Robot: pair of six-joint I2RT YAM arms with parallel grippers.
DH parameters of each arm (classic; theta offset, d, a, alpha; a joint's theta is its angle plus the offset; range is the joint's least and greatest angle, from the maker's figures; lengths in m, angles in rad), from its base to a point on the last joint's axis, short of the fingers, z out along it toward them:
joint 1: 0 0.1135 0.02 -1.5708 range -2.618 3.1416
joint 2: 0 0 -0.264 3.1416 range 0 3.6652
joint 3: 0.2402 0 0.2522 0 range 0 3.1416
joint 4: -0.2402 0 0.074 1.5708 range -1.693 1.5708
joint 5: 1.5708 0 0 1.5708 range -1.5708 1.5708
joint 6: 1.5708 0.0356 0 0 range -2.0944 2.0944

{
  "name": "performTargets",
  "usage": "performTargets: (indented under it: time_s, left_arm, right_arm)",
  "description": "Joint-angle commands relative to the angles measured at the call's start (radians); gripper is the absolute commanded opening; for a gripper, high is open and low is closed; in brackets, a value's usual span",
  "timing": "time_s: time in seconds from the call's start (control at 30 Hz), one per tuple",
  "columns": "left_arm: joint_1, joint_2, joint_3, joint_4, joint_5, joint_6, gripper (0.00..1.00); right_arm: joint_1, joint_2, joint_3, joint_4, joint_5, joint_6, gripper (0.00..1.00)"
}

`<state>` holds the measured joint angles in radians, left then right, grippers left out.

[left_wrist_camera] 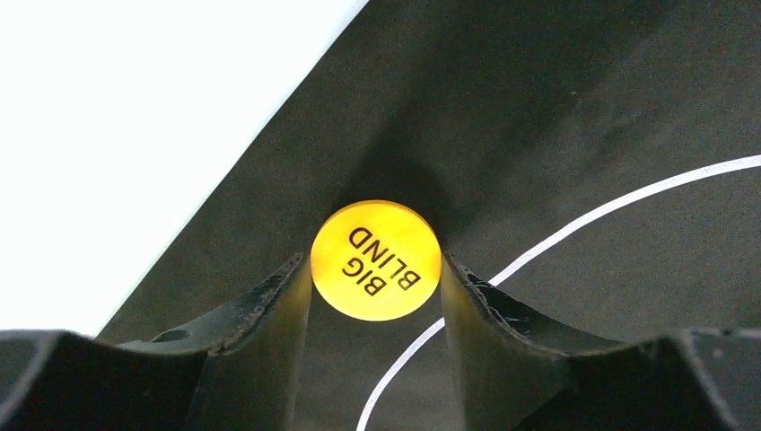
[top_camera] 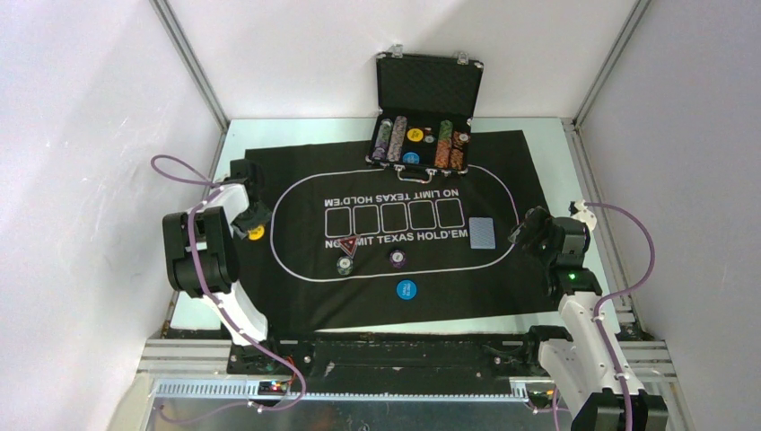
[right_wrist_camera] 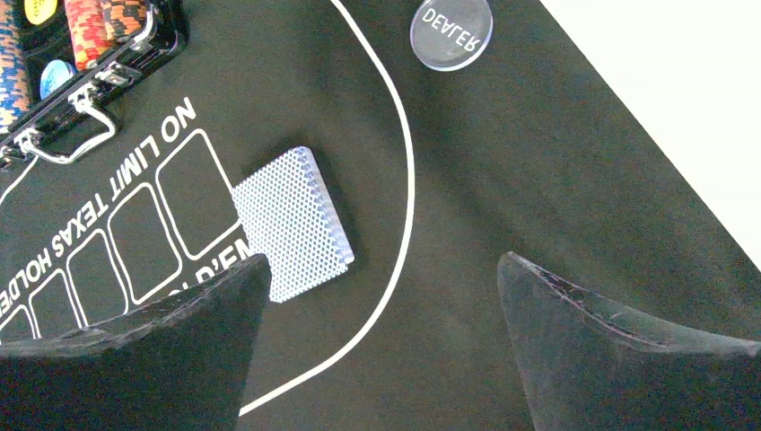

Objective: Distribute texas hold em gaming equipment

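At the far edge of the mat (top_camera: 296, 162), the open black case (top_camera: 429, 85) holds rows of stacked chips (top_camera: 392, 139), a yellow button (top_camera: 415, 135) and a blue button (top_camera: 411, 158). The left gripper (left_wrist_camera: 375, 262) is closed on the BIG BLIND button (left_wrist_camera: 376, 278) at the mat's left side. The right gripper (right_wrist_camera: 383, 260) hangs wide open beside the card deck (right_wrist_camera: 292, 220).

White arms (top_camera: 238, 310), black joints (top_camera: 199, 251) (purple cables (top_camera: 179, 164))

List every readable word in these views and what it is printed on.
"BIG BLIND": yellow button.
"DEALER": clear button.
"NO LIMIT TEXAS HOLD'EM": black felt mat, printed twice, facing opposite ways.
Blue button and chips: lettering too small to read.
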<state>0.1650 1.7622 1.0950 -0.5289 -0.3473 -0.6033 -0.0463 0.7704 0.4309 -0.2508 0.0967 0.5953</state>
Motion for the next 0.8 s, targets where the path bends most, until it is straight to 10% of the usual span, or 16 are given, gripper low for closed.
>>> performTargets:
  time_s: [0.0, 0.2, 0.77]
  left_arm:
    - [0.007, -0.008, 0.029, -0.011, -0.026, -0.007, 0.61]
    - [0.007, -0.048, 0.007, -0.003, -0.016, -0.001, 0.99]
    - [-0.095, -0.437, -0.180, 0.118, 0.127, 0.063, 1.00]
  right_arm:
    - [-0.004, 0.003, 0.000, 0.040, -0.008, -0.005, 1.00]
    - [-0.006, -0.013, 0.000, 0.039, -0.020, -0.014, 1.00]
    - [-0.044, 0.012, 0.003, 0.105, -0.232, 0.006, 1.00]
